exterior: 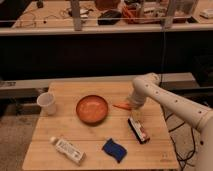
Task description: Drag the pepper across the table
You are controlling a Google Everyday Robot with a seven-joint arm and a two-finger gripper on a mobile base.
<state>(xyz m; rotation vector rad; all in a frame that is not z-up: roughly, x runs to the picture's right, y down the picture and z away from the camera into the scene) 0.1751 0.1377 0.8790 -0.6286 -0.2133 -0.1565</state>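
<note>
Now spread wide, gripping nothing, the hand [133,104] sits just beside the pepper [120,106] on the table [90,134].

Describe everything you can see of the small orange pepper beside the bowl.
The small slender orange pepper lies flat on the light wooden table, tapered, its tip towards the round orange bowl but apart from it. The robot's hand sits at its far end, covering that end; contact cannot be confirmed.
</note>
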